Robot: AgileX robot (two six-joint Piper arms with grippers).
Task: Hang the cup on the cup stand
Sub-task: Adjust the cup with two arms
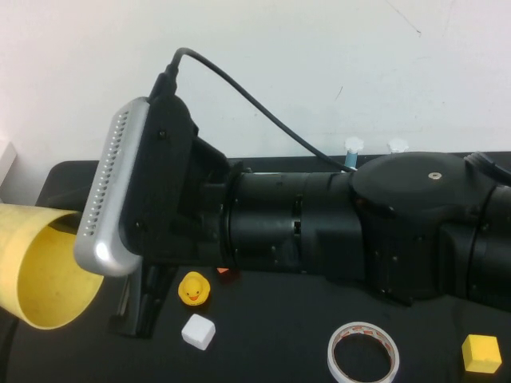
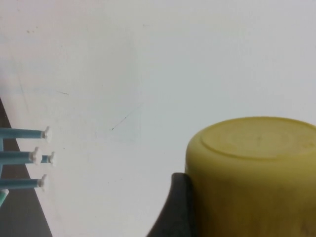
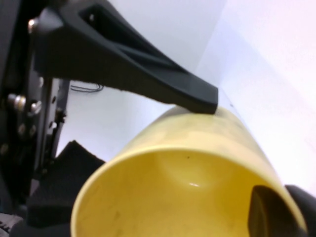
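Observation:
The yellow cup (image 1: 36, 275) lies on its side in the air at the table's far left, its mouth facing the camera. My right arm (image 1: 335, 231) reaches across the table to it. In the right wrist view my right gripper (image 3: 286, 210) pinches the cup's rim (image 3: 197, 148), one finger inside and one outside. My left gripper (image 2: 247, 217) is open at the cup's body (image 2: 256, 182), with one finger (image 2: 177, 202) against its side; that finger also lies on the cup in the right wrist view (image 3: 148, 69). The cup stand (image 1: 351, 148) is at the back, mostly hidden; its posts (image 2: 22, 133) show.
On the black table near the front are a yellow rubber duck (image 1: 193, 289), a white cube (image 1: 198, 331), a white tape roll (image 1: 363, 353) and a yellow cube (image 1: 481, 353). A white wall stands behind the table.

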